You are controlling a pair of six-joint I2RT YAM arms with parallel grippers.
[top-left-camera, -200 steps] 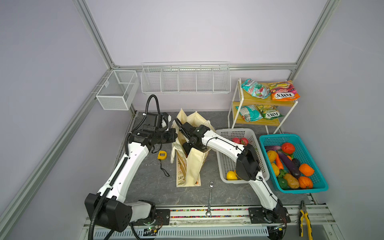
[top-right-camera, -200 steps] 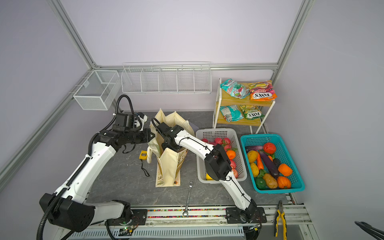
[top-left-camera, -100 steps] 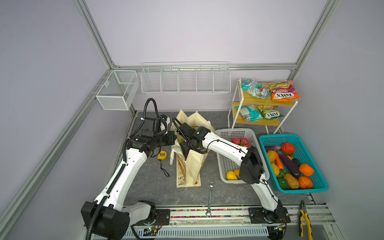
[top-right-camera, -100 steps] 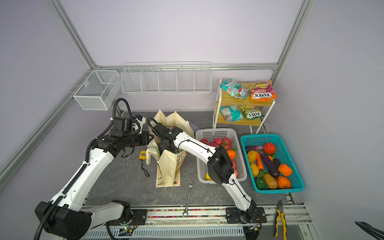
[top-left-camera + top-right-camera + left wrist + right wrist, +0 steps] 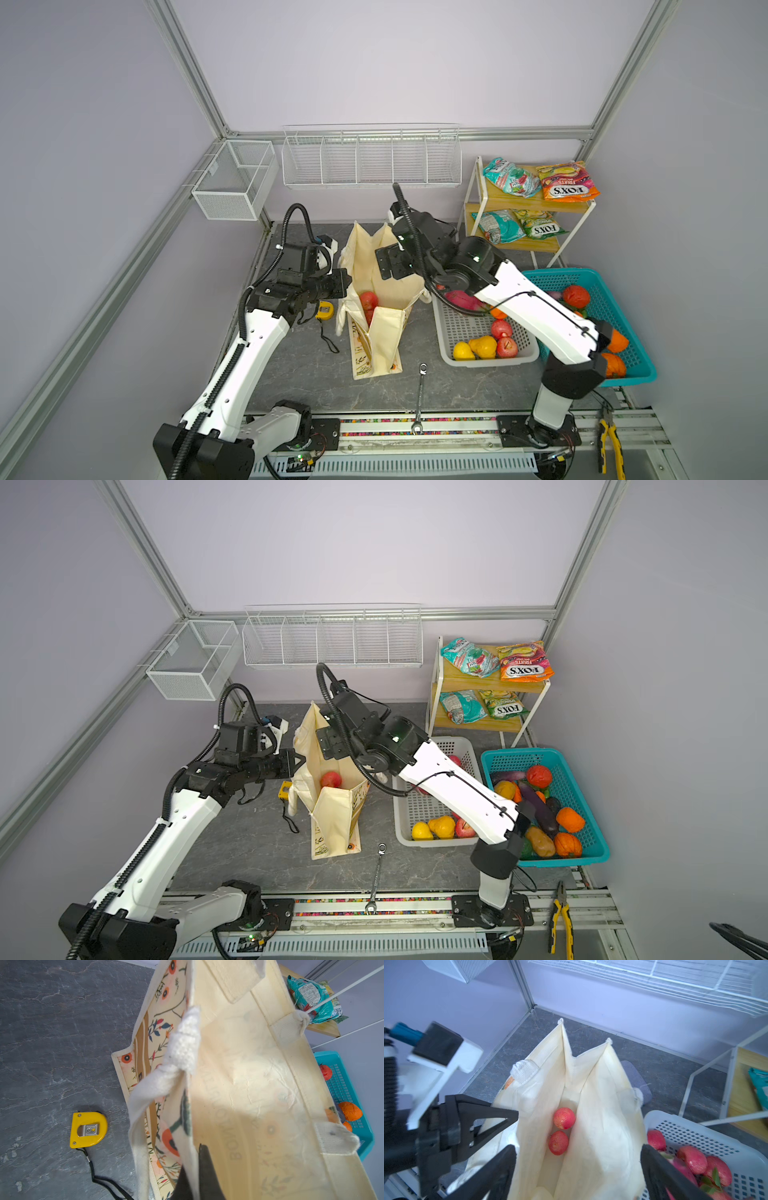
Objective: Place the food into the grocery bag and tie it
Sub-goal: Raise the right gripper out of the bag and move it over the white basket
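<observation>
- left gripper [image 5: 343,286]: jaws pinched tight on the left rim of the grocery bag [image 5: 376,332]. In the left wrist view the dark fingers [image 5: 207,1174] clamp the canvas edge.
- yellow tape measure [image 5: 325,310]: on the table just left of the bag, not touching it.
- grocery bag: upright mid-table, mouth open. Two red apples [image 5: 564,1118] lie on its floor in the right wrist view.
- right gripper [image 5: 577,1147]: jaws spread wide, holding nothing, hanging above the bag's mouth.
- grey basket [image 5: 490,360]: just right of the bag. Holds yellow pieces [image 5: 482,347], more apples [image 5: 505,347] and a pink dragon fruit [image 5: 461,300].
- teal basket [image 5: 636,376]: beside it, far right. Holds oranges [image 5: 570,820], an eggplant [image 5: 540,808] and a potato [image 5: 540,841].
- shelf rack [image 5: 511,203]: behind the baskets, with snack packets [image 5: 567,187] on two tiers.
- change: a second ago the right gripper sat down inside the bag's mouth. Now it is lifted out, its arm drawn back over the baskets. Left grip unchanged.
</observation>
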